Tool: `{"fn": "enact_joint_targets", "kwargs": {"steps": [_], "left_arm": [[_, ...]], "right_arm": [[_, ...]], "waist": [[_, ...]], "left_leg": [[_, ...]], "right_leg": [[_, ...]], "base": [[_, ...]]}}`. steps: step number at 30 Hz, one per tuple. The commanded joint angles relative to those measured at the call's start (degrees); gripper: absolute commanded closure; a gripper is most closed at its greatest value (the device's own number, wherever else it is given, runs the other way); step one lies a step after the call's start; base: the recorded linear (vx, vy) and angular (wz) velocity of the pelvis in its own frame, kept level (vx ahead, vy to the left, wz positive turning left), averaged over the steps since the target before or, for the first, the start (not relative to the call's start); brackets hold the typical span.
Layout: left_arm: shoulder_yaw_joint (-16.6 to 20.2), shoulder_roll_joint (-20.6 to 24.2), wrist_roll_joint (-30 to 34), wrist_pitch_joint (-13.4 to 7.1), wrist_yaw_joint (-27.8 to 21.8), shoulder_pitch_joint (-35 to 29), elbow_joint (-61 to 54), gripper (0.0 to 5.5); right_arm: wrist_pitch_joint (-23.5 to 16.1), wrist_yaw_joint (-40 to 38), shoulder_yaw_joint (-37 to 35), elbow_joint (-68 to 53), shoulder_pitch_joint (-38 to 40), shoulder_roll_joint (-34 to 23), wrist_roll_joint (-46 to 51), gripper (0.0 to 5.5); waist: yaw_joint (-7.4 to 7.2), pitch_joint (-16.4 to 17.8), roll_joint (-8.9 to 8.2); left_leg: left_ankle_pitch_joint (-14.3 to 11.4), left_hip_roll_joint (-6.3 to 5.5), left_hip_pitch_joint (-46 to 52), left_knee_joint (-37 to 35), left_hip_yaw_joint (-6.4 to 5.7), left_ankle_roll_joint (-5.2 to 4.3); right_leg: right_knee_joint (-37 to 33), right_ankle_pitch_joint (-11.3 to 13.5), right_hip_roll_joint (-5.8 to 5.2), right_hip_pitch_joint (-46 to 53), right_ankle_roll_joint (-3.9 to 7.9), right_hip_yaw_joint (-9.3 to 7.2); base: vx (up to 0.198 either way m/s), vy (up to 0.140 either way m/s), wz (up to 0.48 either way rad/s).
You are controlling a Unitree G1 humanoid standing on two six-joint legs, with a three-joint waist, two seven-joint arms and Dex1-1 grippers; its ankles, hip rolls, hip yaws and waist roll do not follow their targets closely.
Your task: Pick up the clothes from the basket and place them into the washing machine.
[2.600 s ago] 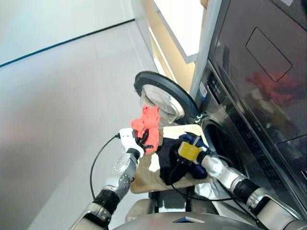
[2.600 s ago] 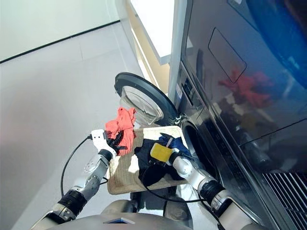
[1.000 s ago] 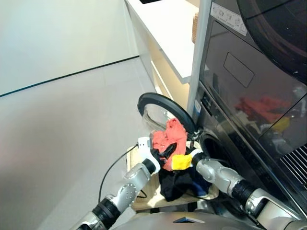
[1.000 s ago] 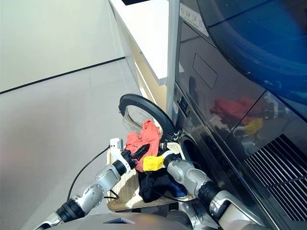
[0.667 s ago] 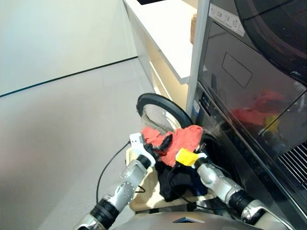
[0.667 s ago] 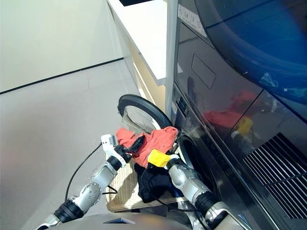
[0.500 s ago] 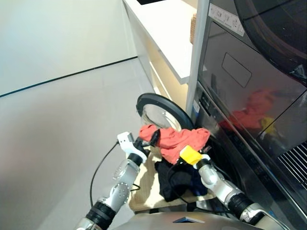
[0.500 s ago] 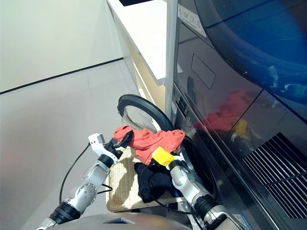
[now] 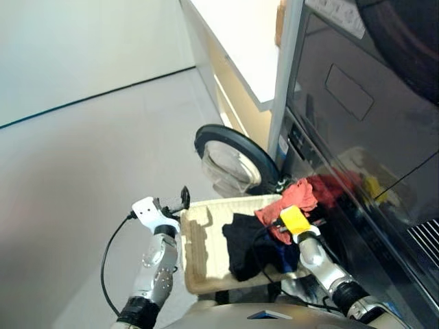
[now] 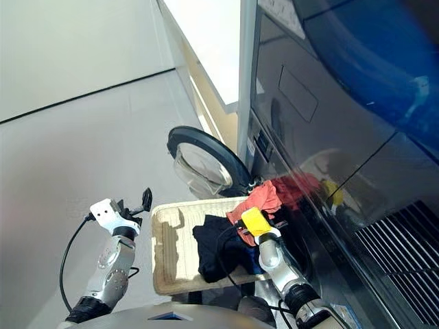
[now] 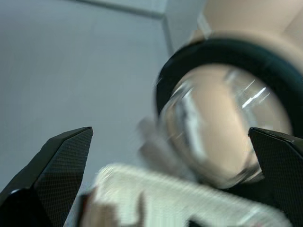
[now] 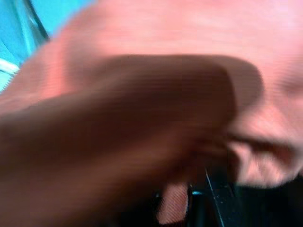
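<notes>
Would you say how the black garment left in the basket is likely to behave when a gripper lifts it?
The black garment lies crumpled, so it will probably droop limply. No edge spills over the basket rim, so it may not drag. It looks light.

A coral-red soft garment (image 9: pixel 289 200) hangs by the dark grey glossy washing machine (image 9: pixel 343 171), whose round door (image 9: pixel 233 152) has a black rim and clear glass. The rectangular woven wicker basket (image 9: pixel 199 253) is cream-white and holds a black garment (image 9: pixel 245 248) and a navy blue one (image 9: pixel 287 255). The floor (image 9: pixel 89 157) is pale grey
</notes>
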Motion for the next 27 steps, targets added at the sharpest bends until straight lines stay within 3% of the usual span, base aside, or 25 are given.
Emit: {"fn": "enact_joint_targets", "kwargs": {"steps": [1, 7, 14, 16, 17, 22, 27], "left_arm": [[-0.13, 1.36, 4.77, -4.76, 1.28, -6.52, 1.38, 0.00], [-1.96, 1.15, 8.11, -5.33, 3.88, -10.66, 7.08, 0.00], [-3.01, 0.97, 9.69, -5.68, 6.10, -14.16, 11.35, 0.00], [-3.00, 1.31, 9.90, -5.60, 6.35, -13.96, 11.57, 0.00], [-2.95, 1.48, 9.77, -5.31, 6.49, -13.92, 12.24, 0.00], [-2.88, 3.09, 9.35, -5.20, 6.31, -12.75, 12.01, 0.00], [-4.01, 3.26, 8.65, -4.86, 6.00, -14.22, 13.75, 0.00]], "right_arm": [[-5.81, -2.42, -1.63, -0.37, -8.39, 2.65, 6.03, 5.50], [-10.33, -2.59, -5.67, 0.77, -13.74, 5.11, 21.57, 5.50], [-16.11, -2.93, -11.61, 2.16, -21.78, 7.56, 37.58, 5.50], [-17.27, -3.26, -13.47, 2.48, -24.57, 7.26, 40.30, 5.50], [-17.62, -3.88, -14.67, 3.23, -26.11, 6.85, 41.35, 5.50], [-19.17, -6.55, -19.97, 7.85, -34.87, 4.67, 45.62, 5.50], [-20.68, -6.92, -23.72, 12.56, -42.99, 1.05, 51.00, 5.50]], "waist": [[1.11, 4.58, -2.16], [1.53, 8.18, -1.95], [1.88, 9.88, 0.01], [2.29, 9.74, 0.73], [2.74, 9.69, 1.36], [4.38, 9.29, 3.91], [5.49, 9.54, 5.84]], "left_leg": [[2.69, -4.07, -6.31, 2.53, 1.76, 0.64], [1.61, -4.50, -17.37, 9.29, 2.10, 1.34], [-1.26, -4.65, -30.96, 18.92, 2.55, 1.99], [-2.27, -4.72, -34.66, 21.67, 2.80, 2.32], [-4.50, -4.60, -35.99, 23.74, 2.42, 2.08], [-7.44, -4.56, -44.52, 31.18, 2.99, 2.39], [-10.04, -4.08, -50.96, 37.83, 3.53, 3.15]], "right_leg": [[5.90, -2.21, -0.35, -3.64, 3.76, 1.34], [11.45, -2.83, -1.37, -14.29, 2.93, 2.16], [20.54, -4.87, -2.28, -27.89, 1.92, 3.28], [23.06, -5.76, -2.05, -31.81, 1.63, 3.85], [25.56, -7.81, -1.81, -33.51, 1.81, 4.34], [32.48, -9.87, -1.53, -42.39, 1.38, 5.90], [39.07, -11.73, -0.49, -49.89, 1.06, 7.79]], "base": [[-0.141, 0.021, 0.029], [-0.109, 0.025, 0.039], [-0.068, 0.016, 0.061], [0.000, 0.015, 0.195], [0.000, 0.000, 0.000], [0.000, 0.000, 0.000], [0.000, 0.000, 0.000]]}}
